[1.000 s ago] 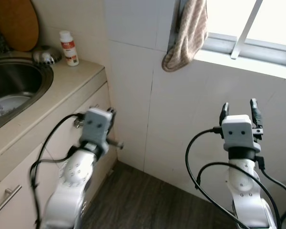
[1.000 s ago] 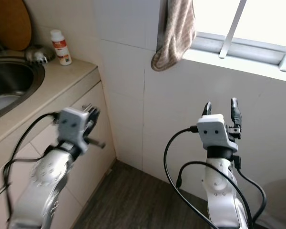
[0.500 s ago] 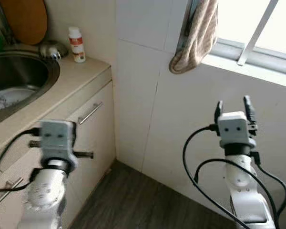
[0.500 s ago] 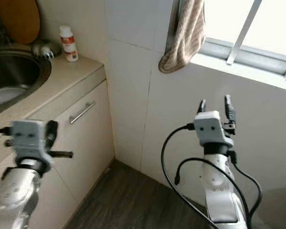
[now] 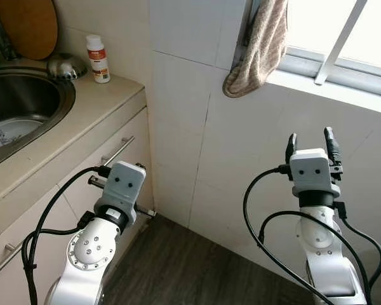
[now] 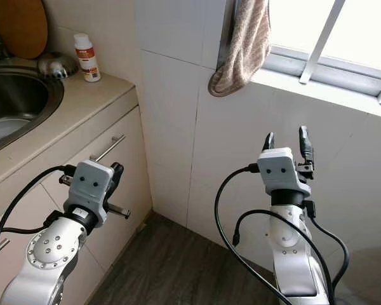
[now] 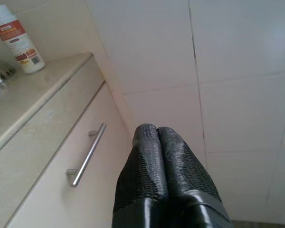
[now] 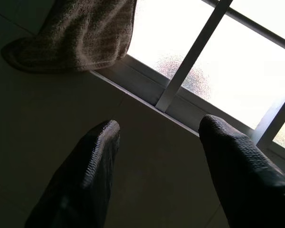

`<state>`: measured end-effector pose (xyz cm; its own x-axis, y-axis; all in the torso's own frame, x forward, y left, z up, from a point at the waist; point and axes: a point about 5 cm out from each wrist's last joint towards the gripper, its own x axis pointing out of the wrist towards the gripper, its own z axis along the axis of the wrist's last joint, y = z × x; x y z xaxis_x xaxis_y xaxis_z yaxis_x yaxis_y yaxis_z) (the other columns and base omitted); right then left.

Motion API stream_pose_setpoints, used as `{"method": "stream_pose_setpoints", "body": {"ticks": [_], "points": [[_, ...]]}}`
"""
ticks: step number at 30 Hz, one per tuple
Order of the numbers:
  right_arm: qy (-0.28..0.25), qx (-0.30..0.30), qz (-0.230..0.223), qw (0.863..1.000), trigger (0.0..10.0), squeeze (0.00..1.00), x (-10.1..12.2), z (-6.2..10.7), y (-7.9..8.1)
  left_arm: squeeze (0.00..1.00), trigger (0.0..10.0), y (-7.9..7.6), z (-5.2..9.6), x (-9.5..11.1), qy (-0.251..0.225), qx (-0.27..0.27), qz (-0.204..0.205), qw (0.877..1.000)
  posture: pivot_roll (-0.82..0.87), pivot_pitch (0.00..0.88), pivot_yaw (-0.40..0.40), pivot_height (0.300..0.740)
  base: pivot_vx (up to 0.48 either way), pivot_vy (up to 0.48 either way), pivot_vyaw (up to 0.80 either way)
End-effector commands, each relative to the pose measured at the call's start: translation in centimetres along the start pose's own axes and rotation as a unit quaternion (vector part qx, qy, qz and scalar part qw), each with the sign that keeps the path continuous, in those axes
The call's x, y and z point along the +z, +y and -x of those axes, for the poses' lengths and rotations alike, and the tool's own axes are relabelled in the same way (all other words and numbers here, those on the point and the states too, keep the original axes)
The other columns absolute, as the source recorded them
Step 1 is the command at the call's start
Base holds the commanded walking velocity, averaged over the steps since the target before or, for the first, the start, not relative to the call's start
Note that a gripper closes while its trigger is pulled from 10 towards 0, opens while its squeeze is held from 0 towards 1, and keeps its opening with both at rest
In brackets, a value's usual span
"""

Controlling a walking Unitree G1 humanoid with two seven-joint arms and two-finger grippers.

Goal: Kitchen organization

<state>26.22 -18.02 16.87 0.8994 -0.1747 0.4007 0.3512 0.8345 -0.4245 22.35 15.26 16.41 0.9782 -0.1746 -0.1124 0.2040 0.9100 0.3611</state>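
Note:
A beige counter point(image 5: 82, 111) with a steel sink point(image 5: 25, 101) runs along my left. At its back stand a white bottle with a red label point(image 5: 98, 58), a small metal bowl point(image 5: 66, 65) and a round wooden board point(image 5: 28, 25). My left gripper point(image 7: 156, 129) is shut with nothing in it. It is raised in front of the cabinet drawer, short of its bar handle point(image 7: 88, 154). Over on the right, my right gripper point(image 5: 311, 137) stands open and empty, pointing up at the tiled wall under the window point(image 8: 218, 57).
A brown towel point(image 5: 260, 47) hangs from the window sill over the white tiled wall point(image 5: 197, 127). Cabinet fronts with bar handles point(image 5: 117, 151) sit under the counter. Dark wood floor point(image 5: 190, 267) lies between the cabinet corner and the wall.
The head camera has shifted slightly. My left arm swung down to the lower left, then came back up in front of the drawer. The right arm has held its pose.

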Motion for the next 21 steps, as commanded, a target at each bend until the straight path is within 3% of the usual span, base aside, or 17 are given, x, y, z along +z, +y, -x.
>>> {"method": "stream_pose_setpoints", "body": {"ticks": [1,9,13,14,15,17,21], "points": [[-0.002,-0.009,0.002,1.0,10.0,0.0,0.1,0.1,-0.4,0.0,10.0,-0.1,-0.2,-0.3,0.006,0.0,-0.012,1.0,0.19,0.0,-0.074,0.74,0.0,0.0,0.0],[-0.008,-0.009,0.0,1.0,10.0,0.0,0.2,0.0,-0.2,0.0,10.0,-0.3,-1.0,-0.1,-0.027,0.01,-0.034,0.999,0.17,0.0,-0.069,0.74,0.0,0.0,0.0],[-0.011,-0.007,-0.002,1.0,10.0,0.0,0.3,-0.1,0.0,0.0,10.0,-0.8,-1.5,-1.5,-0.005,0.008,-0.058,0.998,0.17,0.0,-0.063,0.74,0.0,0.0,0.0],[-0.011,-0.007,-0.002,1.0,10.0,0.0,0.3,-0.1,0.0,0.0,10.0,-1.1,-1.4,-3.4,0.06,-0.012,-0.075,0.995,0.17,0.0,-0.06,0.74,0.0,0.0,0.0],[-0.01,-0.008,-0.002,1.0,10.0,0.0,0.3,-0.1,0.0,0.0,10.0,-1.1,-1.3,-4.4,0.092,-0.024,-0.077,0.992,0.17,0.0,-0.057,0.74,0.0,0.0,0.0],[-0.011,-0.009,-0.002,1.0,10.0,0.0,0.3,0.0,0.0,0.0,10.0,-0.9,-1.1,-5.2,0.114,-0.022,-0.064,0.991,0.17,0.0,-0.054,0.74,0.0,0.0,0.0],[-0.014,-0.011,-0.004,1.0,10.0,0.0,0.4,0.0,0.1,0.0,10.0,-0.2,-2.1,-2.9,0.017,0.03,-0.075,0.997,0.17,0.0,-0.051,0.74,0.0,0.0,0.0]]}}
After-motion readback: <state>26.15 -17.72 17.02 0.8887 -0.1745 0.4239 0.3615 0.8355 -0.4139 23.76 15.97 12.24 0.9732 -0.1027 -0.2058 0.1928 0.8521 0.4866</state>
